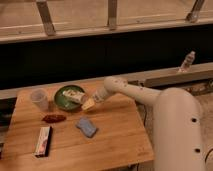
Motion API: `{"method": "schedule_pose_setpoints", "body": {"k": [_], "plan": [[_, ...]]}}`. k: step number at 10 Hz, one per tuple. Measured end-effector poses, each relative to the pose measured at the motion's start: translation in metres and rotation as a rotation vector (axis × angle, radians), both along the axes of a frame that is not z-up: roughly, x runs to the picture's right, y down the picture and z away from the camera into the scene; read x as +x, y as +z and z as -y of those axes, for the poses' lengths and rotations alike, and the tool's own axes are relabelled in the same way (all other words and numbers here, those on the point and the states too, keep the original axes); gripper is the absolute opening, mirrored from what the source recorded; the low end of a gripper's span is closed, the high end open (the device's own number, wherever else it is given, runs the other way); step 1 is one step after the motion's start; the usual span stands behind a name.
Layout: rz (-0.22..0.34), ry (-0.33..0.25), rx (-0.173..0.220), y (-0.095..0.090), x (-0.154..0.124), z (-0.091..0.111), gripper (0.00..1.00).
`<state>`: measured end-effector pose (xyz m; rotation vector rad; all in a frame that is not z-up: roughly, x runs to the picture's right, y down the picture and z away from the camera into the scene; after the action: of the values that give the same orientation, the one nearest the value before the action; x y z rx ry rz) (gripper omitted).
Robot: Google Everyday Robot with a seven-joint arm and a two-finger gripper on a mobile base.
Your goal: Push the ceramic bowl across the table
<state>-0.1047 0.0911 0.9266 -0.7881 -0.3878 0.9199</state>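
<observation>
Green ceramic bowl (61, 99), near the worktop (115, 137) far edge, just beside a clear cup (39, 98); end effector (89, 103) low against the bowl's right rim, seemingly set there to shove it sideways along the boards; whether open or closed, cannot tell.

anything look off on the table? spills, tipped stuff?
Nothing stands out. Bowl sits flat on the table, with the cup upright beside it and no spill visible. Hand is at the bowl's right edge. A bottle stands upright on the ledge behind.
</observation>
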Motion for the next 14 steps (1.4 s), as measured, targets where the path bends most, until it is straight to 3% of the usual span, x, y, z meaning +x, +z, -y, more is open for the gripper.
{"method": "schedule_pose_setpoints", "body": {"k": [6,14], "plan": [[0.108,0.016,0.061,-0.011,-0.049,0.020,0.80],[0.204,0.035,0.097,-0.012,-0.075,0.037,0.80]]}}
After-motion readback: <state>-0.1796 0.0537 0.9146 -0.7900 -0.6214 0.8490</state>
